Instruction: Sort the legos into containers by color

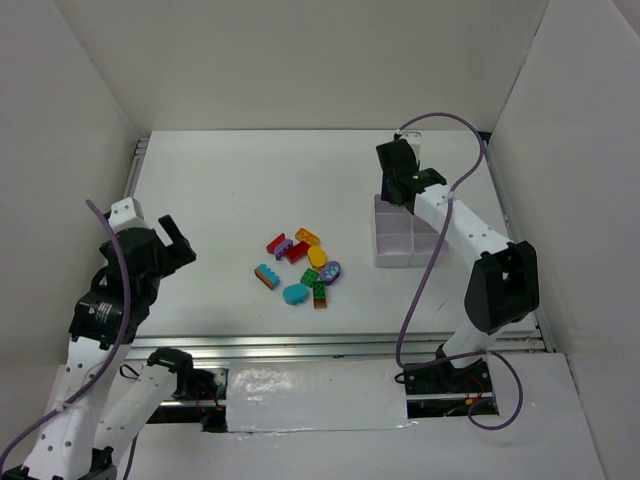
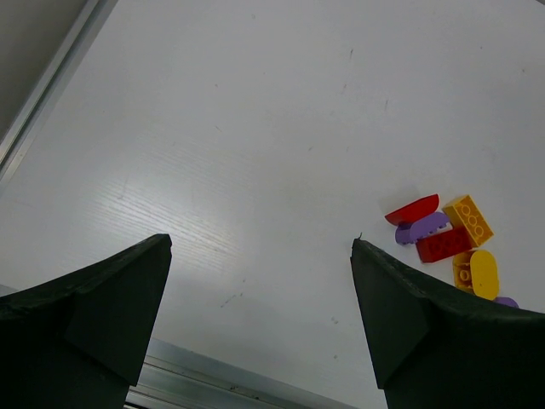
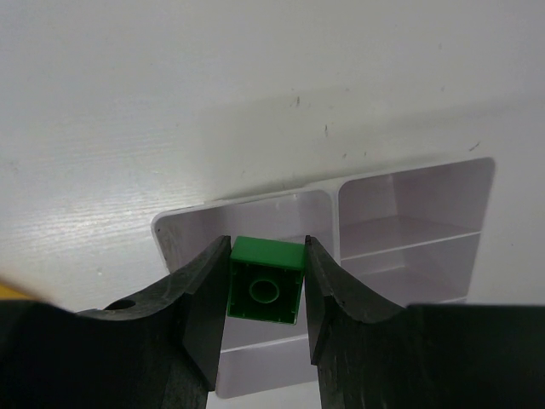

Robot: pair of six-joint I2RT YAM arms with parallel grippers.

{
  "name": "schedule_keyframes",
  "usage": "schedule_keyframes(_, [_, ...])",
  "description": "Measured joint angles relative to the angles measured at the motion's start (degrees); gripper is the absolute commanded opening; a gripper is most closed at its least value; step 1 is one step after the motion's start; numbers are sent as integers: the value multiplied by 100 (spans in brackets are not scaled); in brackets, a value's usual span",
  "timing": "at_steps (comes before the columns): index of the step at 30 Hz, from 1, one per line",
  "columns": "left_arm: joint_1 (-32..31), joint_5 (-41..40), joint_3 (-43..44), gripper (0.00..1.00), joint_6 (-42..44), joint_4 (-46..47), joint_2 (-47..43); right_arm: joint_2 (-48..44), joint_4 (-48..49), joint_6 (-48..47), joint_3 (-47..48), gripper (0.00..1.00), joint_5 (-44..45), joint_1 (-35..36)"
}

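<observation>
The white table (image 1: 250,180) carries everything, with the two arms rising from its near edge. The left arm is bent up at the left side, well apart from the bricks, and the right arm reaches forward to the far end of the white compartment tray (image 1: 393,240) on the right half of the table. The left gripper (image 2: 261,245) hangs over bare table with its jaws spread wide and nothing between them. The right gripper (image 3: 266,247) is clamped on a small green brick (image 3: 266,290), one finger against each side, its hollow underside facing the wrist camera. The brick hangs above a corner compartment of the tray, whose rounded rim shows just behind it. The remaining legos lie in a loose cluster near the table's middle, left of the tray, among them a teal oval (image 1: 295,294), a yellow oval (image 1: 317,256), a purple oval (image 1: 330,271), a red brick (image 1: 297,252), an orange brick (image 1: 307,237), a purple brick (image 2: 421,227) and a green brick (image 1: 309,277), several of them touching.
</observation>
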Motion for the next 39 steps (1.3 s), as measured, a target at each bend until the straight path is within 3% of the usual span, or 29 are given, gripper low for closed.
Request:
schedule_keyframes(4, [0,24,-7,100,0,24,24,42,105,2,-20,14,-44,-7])
schedule_keyframes(12, [0,68,-22,99,2,81,24,63,262,2,-68,18,-66,-22])
schedule_keyframes(17, [0,74,-22,99,4,116,24,90,289,4,-85,25,-70,-46])
schedule_keyframes(19, [0,74,-22,99,4,114,24,96,306,4,-105,32,-70,-46])
schedule_keyframes(25, [0,79,-22,99,4,116,22,153,332,9,-153,35,-72,-48])
schedule_keyframes(31, [0,111,-22,99,9,116,22,173,334,35,-157,54,-85,-48])
schedule_keyframes(39, [0,116,-22,99,20,116,22,175,334,48,-157,59,-96,-48])
